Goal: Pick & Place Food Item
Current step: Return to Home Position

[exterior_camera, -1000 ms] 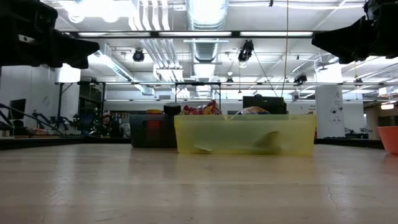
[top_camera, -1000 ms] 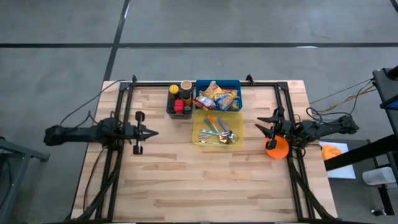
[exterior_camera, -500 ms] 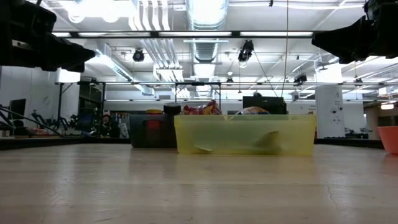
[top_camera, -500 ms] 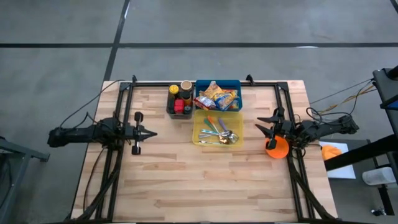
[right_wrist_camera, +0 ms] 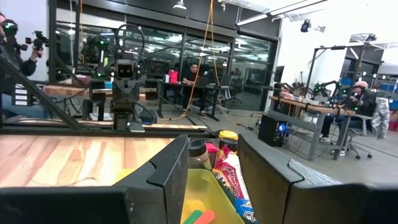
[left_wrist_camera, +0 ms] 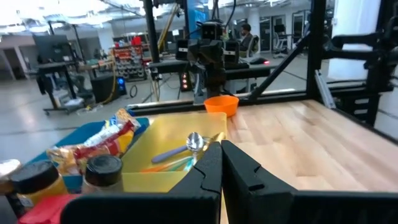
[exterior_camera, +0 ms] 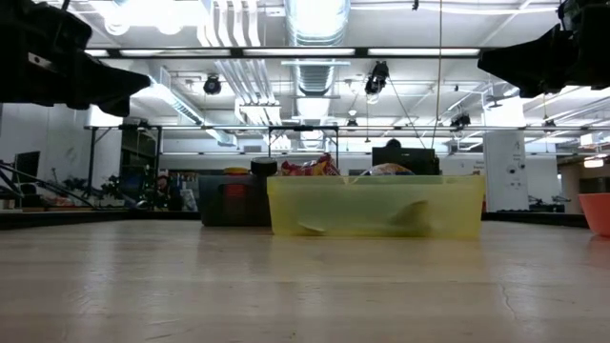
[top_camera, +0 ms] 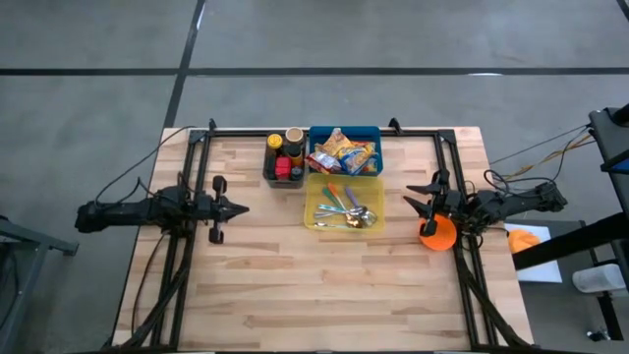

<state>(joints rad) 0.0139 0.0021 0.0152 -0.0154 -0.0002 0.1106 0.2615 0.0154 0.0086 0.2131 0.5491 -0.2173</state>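
The spoons [top_camera: 346,206] lie together inside the yellow bin [top_camera: 309,206], which sits near the middle of the desk [top_camera: 324,285]. I can make out orange, green, purple and silver handles in the pile, with the silver spoon [top_camera: 364,217] towards the right side of the bin. Touching the bin's far edge is a blue bin [top_camera: 344,129] full of snack packets [top_camera: 344,152]. Just left of that is a black bin [top_camera: 270,169] holding jars [top_camera: 294,138]. From desk height, the yellow bin [exterior_camera: 376,205] stands flat, with the dark bin and the packets showing behind it.

The left arm [top_camera: 147,209] lies out level over the left side of the desk and points at the bins from well apart. Its jaws are pressed together and hold nothing; on my left wrist feed the two fingers [left_wrist_camera: 208,171] meet in front of the bin.

The right arm [top_camera: 501,205] reaches in from the right edge. Its jaws are spread apart and empty, and they sit well clear of the yellow bin. An orange bowl [top_camera: 438,234] sits on the desk just beside that arm's wrist.
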